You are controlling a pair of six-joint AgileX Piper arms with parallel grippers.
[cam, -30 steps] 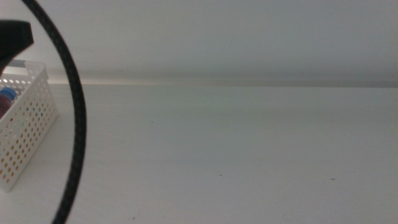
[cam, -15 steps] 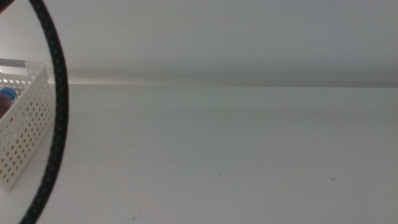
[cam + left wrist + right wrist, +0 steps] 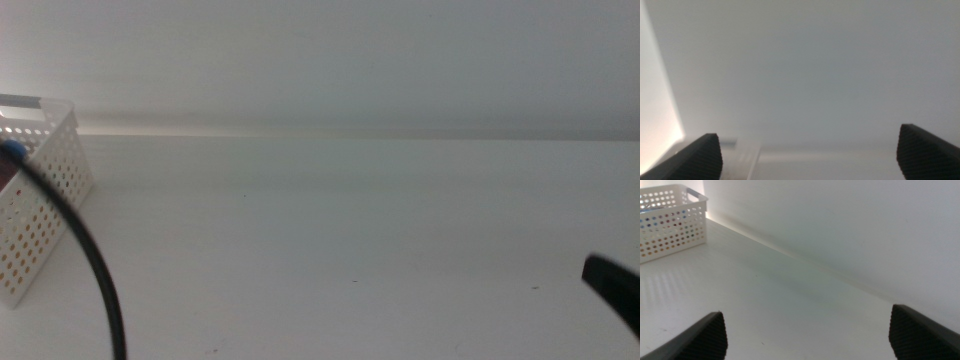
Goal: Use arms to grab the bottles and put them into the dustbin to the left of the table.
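Both grippers are showing their jaws spread wide with nothing between them. Left gripper (image 3: 809, 150) is pointing at a pale blank wall in its own wrist view, its two dark jaw tips sitting far apart at the frame's lower corners; it is not appearing in the middle view, where only its black braided cable (image 3: 85, 250) is curving across the 8 o'clock area and passing in front of the dustbin (image 3: 45, 205). Right gripper (image 3: 807, 332) is hovering over the table (image 3: 765, 305), jaws likewise held well apart and empty, and a dark tip of it (image 3: 615, 290) is poking into the middle view at about 4 o'clock, close to the frame's edge.

At 9 o'clock in the middle view, the white perforated dustbin is sitting on the table's far left part, partly cut off by the picture's edge. Something blue, most likely a bottle cap (image 3: 14, 150), is peeking above its rim, and a dark reddish shape is showing just beside it inside the basket; neither one is clear enough to name with certainty. Through the holes in the basket wall, the right wrist view is picking up spots of orange, yellow and blue, so coloured items are lying inside, though their outlines are staying hidden behind the plastic.
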